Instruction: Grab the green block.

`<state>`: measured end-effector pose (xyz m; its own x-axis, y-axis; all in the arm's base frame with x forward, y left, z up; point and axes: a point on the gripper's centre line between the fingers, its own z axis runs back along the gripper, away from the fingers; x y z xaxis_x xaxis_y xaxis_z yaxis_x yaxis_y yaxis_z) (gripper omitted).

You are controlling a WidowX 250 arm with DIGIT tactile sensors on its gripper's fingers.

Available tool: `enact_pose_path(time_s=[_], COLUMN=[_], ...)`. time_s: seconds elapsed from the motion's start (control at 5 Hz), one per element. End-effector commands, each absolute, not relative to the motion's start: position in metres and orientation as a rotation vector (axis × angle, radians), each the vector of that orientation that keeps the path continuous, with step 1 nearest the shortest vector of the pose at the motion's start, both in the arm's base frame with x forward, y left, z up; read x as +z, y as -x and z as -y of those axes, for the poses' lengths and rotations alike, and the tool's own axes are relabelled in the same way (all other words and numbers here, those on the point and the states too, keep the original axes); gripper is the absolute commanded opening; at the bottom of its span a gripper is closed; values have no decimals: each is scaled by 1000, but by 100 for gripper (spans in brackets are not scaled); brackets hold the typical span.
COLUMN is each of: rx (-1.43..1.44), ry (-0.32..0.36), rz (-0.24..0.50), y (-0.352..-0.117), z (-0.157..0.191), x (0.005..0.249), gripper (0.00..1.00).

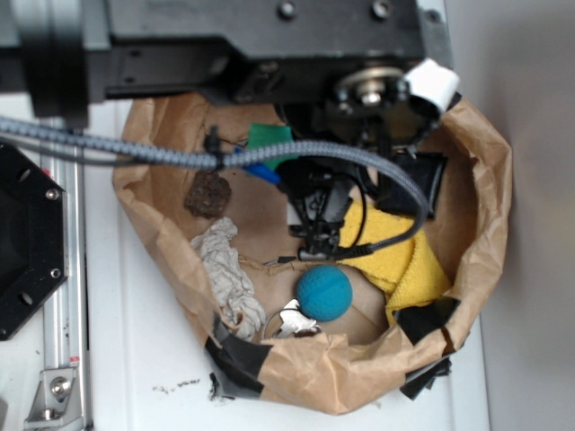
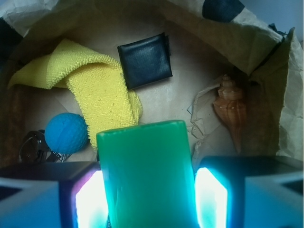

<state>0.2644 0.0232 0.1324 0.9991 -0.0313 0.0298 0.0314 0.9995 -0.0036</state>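
inside the brown paper bag [image 2: 266,52] i'm seeing the hand [image 2: 148,199] pinching the green block [image 2: 147,175], one glowing pad [image 2: 89,202] pressing each long side. the block is filling the lower middle of the wrist view, hanging above the bag floor with the blue ball [image 2: 66,133] and the yellow cloth [image 2: 102,90] lying below it. the black wallet [image 2: 145,59] and the shell [image 2: 230,102] are sitting further off. from the exterior view the arm is hiding the hand, so i'm not confirming the pinch there; i'm only catching the ball [image 1: 323,292] and a strip of green [image 1: 268,139] near the bag's far wall. i'm judging the grab as made. next i'm wanting a straight, steady lift clear of the crumpled bag rim [image 1: 359,368], keeping the squeeze firm since the slab looks smooth and could slide.
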Motion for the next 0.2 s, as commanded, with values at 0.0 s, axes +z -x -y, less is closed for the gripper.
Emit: enact_pose_path(time_s=[0.0], rx=[-32], ry=[9], rz=[95], y=[-259], z=[-22], x=[135], gripper=[0])
